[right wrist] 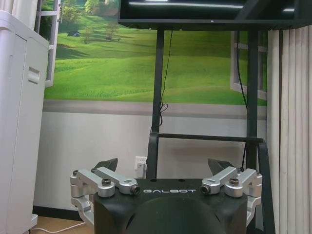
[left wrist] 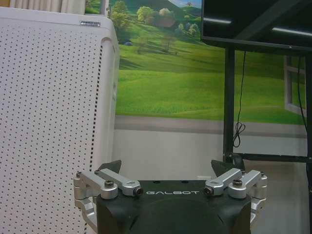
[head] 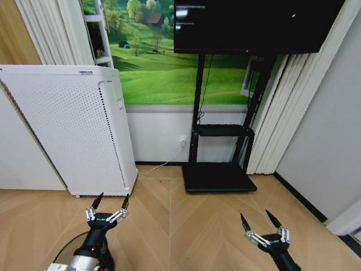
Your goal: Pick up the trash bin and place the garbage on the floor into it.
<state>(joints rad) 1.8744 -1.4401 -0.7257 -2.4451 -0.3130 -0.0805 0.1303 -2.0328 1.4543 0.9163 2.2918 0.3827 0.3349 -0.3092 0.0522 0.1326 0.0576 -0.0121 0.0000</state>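
Observation:
The trash bin and the garbage are out of view. The floor [head: 186, 226] is light wood parquet in a herringbone pattern, bare between my arms. My left gripper [head: 114, 199] hangs low at the left, open and empty, pointing toward the wall; in its wrist view the left gripper [left wrist: 166, 168] has its fingers spread wide. My right gripper [head: 255, 217] is low at the right, also open with nothing in it, and the right gripper [right wrist: 163, 165] faces the screen stand.
A tall white perforated appliance [head: 67, 130] stands at the left against the wall. A black screen [head: 254, 25] on a stand with a flat black base [head: 217, 176] is straight ahead. Pale curtains [head: 282, 124] and a grey wall close the right side.

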